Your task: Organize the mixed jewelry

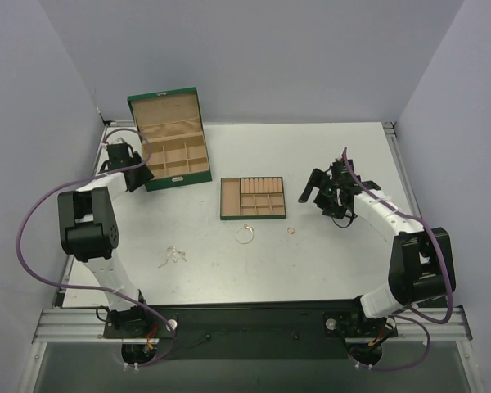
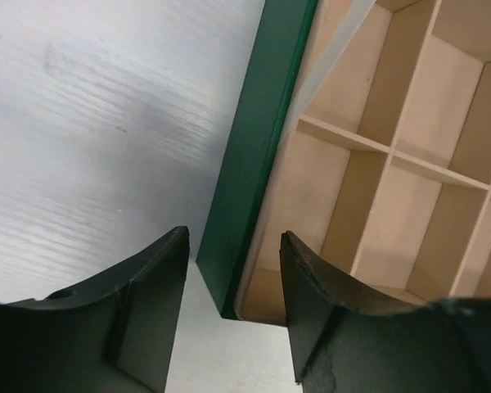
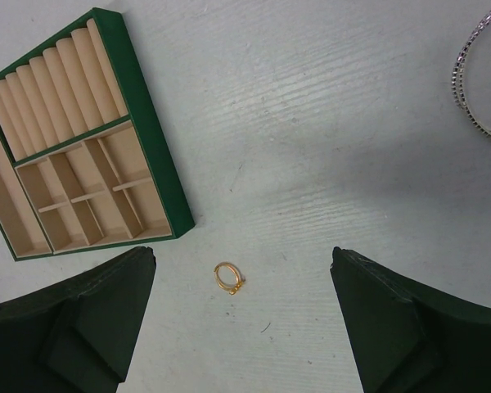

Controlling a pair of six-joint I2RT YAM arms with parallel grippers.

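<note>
My right pincer (image 3: 244, 258) is spread wide over the ring (image 3: 229, 278), off the tray's (image 1: 222, 199) near-right corner on the counter (image 1: 327, 262). Bangle (image 1: 245, 234) sits just in front of the tray, chain (image 1: 173, 256) farther near-left. Left pincer (image 2: 234, 237) gapes astride the box (image 2: 254, 164) wall.

No text, label, brand mark, number or sign can be read in any of the three views; nothing legible is shown.

Loose on table (image 1: 327, 147): bangle (image 1: 245, 234); ring (image 1: 291, 231); chain (image 1: 173, 256).
</note>
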